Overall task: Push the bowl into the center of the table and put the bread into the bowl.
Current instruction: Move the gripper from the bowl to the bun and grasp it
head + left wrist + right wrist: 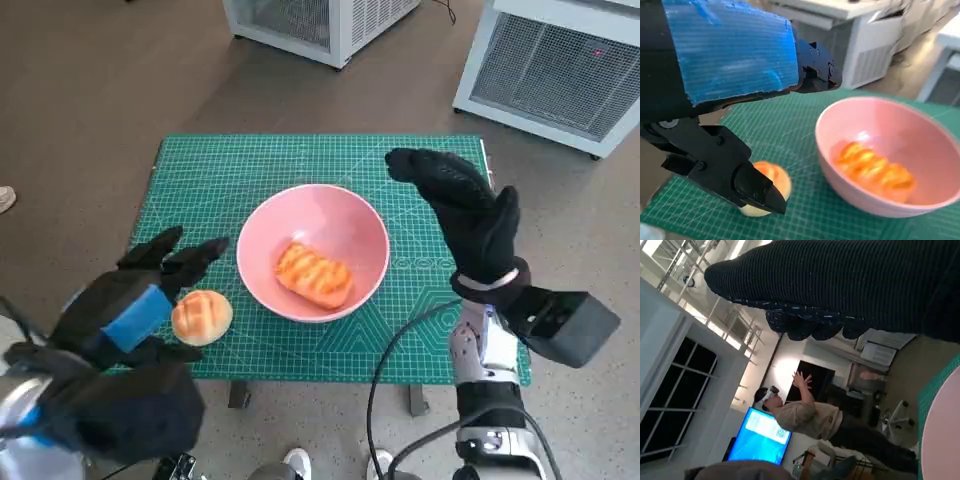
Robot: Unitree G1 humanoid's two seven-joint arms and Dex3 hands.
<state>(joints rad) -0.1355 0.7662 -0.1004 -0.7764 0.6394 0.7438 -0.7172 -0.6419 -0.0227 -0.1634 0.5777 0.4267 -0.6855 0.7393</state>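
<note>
Two breads in play: a striped loaf (313, 275) already lies in the pink bowl (345, 225) near the bench (200, 165) middle; a round bun (201, 317) sits beside it under the left hand (125, 310), fingers (195, 255) spread, holding nothing; right hand (465, 210) raised, empty; next, I'd judge, close on the bun.

The pink bowl (313, 252) looks smooth, glossy plastic, the green mat (250, 170) matt with a printed grid, the right hand (462, 205) wears ribbed knitted cloth, and the left hand (130, 305) carries shiny blue tape over hard black plastic.
</note>
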